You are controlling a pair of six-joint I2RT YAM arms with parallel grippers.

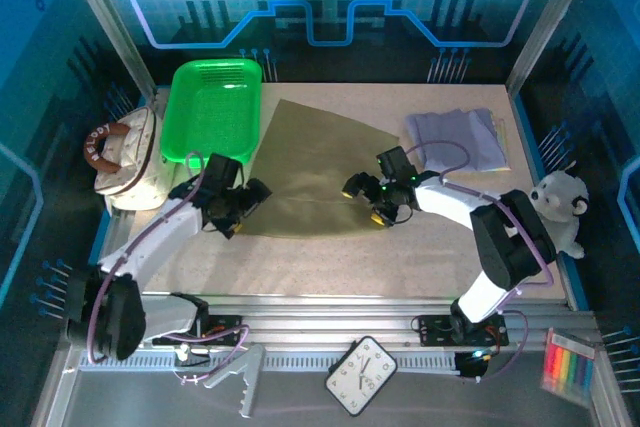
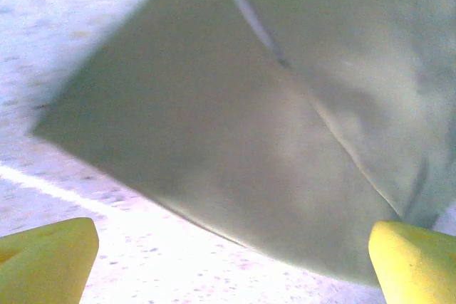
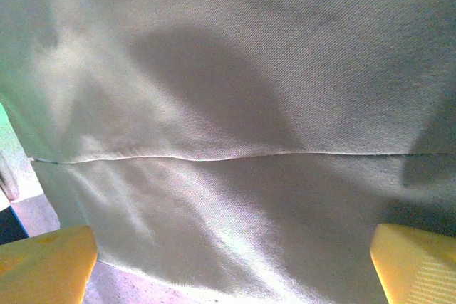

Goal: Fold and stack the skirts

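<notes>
Khaki-tan soft cloth skirt (image 1: pixel 310 167) looks limp, light; pinch its 7 and 5 o'clock hem. Left hand (image 1: pixel 235 213) and right hand (image 1: pixel 376 205) gape apart.

In the left wrist view the khaki skirt (image 2: pixel 285 140) is blurred and runs off the top and right edges, and 2 yellow fingertips (image 2: pixel 46 261) are cut by the bottom edge. From above, the lavender skirt (image 1: pixel 455 137) hides most of the printed skirt (image 1: pixel 503 133).

The left arm (image 1: pixel 150 242) and right arm (image 1: pixel 470 209) stretch inward from the near edge, wrists low, left gripper (image 1: pixel 238 209) and right gripper (image 1: pixel 368 202) both with yellow fingers (image 2: pixel 46 261) spread wide.
</notes>
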